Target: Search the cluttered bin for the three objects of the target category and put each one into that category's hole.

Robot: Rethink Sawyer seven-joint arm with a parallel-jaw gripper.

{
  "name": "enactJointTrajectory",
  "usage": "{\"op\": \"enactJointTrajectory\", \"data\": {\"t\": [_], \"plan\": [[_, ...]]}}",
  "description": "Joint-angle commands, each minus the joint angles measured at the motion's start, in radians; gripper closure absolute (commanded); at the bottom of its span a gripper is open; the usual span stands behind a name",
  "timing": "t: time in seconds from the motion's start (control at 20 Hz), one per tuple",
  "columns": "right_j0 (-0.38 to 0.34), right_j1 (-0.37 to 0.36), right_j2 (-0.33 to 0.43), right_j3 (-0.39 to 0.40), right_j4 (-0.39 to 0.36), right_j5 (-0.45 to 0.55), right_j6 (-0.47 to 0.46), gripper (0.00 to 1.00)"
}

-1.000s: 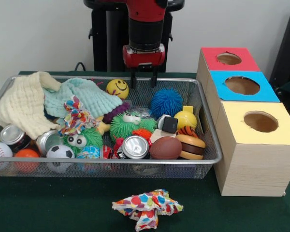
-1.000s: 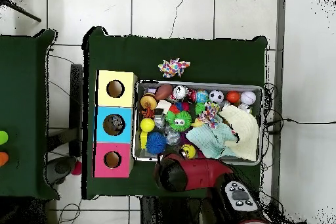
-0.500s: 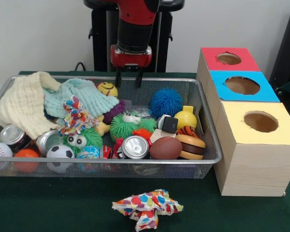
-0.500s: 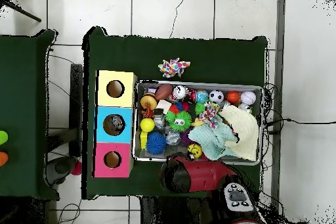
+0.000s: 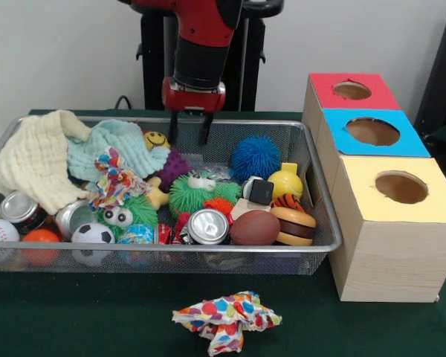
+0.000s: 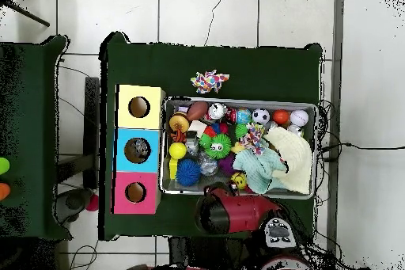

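Mesh of silver wire forms the cluttered bin (image 5: 323, 223), a wide shallow basket with a rounded metal rim lying on the dark green table (image 5: 74, 320), just beside a row of three light wooden boxes. The hole (image 5: 372, 132) is the round cut-out in the bright blue top panel of the middle box, between the red-topped box (image 5: 351, 90) at the far end and the yellow-topped box (image 5: 401, 189) at the near end. Over the bin's far side hangs the red and black gripper (image 5: 189, 132), its two dark fingers (image 5: 173, 128) parted with nothing between them, their tips low inside the basket. Just beside those tips sits a small yellow smiley ball (image 5: 156, 139), tucked against a pale mint knitted cloth (image 5: 111, 149). A cream waffle cloth (image 5: 33, 160) fills the bin's end farthest from the boxes. Nearer the boxes lie a spiky blue ball (image 5: 256, 158), a spiky green toy with eyes (image 5: 197, 192), a silver drink can (image 5: 208, 226), a brown toy football (image 5: 254, 227) and a toy hamburger (image 5: 294, 225). Outside the bin, on the table's near side, lies a crumpled cloth with coloured spots (image 5: 225, 320).
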Motion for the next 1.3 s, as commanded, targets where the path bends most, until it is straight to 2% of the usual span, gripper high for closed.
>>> {"op": "enactJointTrajectory", "data": {"t": [0.05,0.35,0.65,0.95,1.1,1.15,1.3], "plan": [[-0.032,0.064,0.012,-0.125,0.056,-0.181,0.207,0.0],[-0.11,0.053,0.099,-0.076,0.08,-0.228,0.242,0.0],[-0.137,0.051,0.13,-0.06,0.105,-0.278,0.248,0.0],[-0.139,0.037,0.138,-0.053,0.116,-0.264,0.23,0.0],[-0.192,0.042,0.21,-0.033,0.105,-0.234,0.238,0.0],[-0.208,0.032,0.236,-0.021,0.103,-0.196,0.231,0.0],[-0.235,0.019,0.278,-0.002,0.1,-0.156,0.217,0.0]]}}
